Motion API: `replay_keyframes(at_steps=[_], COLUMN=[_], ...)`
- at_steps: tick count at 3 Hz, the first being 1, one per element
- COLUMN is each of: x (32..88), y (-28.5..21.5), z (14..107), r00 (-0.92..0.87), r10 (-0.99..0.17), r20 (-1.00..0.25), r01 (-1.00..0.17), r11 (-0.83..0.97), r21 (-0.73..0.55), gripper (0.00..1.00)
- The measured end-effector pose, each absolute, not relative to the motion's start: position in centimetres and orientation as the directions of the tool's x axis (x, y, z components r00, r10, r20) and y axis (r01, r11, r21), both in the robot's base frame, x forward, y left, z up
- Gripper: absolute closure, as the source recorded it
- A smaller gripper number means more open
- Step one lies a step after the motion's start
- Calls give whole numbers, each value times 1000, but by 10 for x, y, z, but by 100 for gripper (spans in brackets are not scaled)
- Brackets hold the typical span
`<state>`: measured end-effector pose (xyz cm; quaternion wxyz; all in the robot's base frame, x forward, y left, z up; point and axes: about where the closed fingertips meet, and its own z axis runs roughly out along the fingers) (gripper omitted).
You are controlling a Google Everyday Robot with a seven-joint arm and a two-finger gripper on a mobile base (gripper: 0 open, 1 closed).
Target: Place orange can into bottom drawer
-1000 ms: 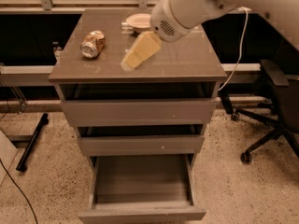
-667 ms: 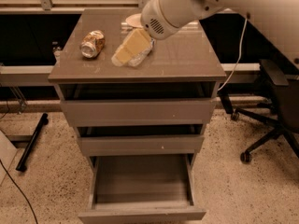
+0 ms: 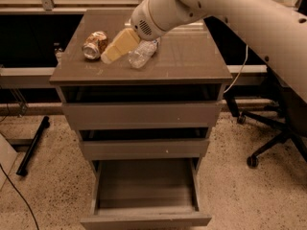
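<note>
1. The tool hung low over the surface, tilted down toward picture-left. Whether it was wide or narrow could not be told.
2. The can lay on its side on the surface just past the tool's tip, on the picture-left side. Could not tell if they touched.
3. The bottle lay on the surface just beside the tool, on its other side.
4. The bottom drawer stood pulled out well below the tool, grey floor showing, the can not in it.
5. The upper drawers sat slightly out, between the tool and the bottom drawer.
6. The chair stood on the floor, well off to picture-right of the tool.
</note>
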<state>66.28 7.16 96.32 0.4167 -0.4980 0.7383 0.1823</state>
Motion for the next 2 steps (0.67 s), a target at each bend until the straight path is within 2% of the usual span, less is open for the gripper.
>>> replay_keyframes(at_steps=[2], x=[685], y=[91], z=[942], r00=[-208], r10=[-490], r20=[-846], r01=[-849], r11=[520], r21=[-92], gripper=[0])
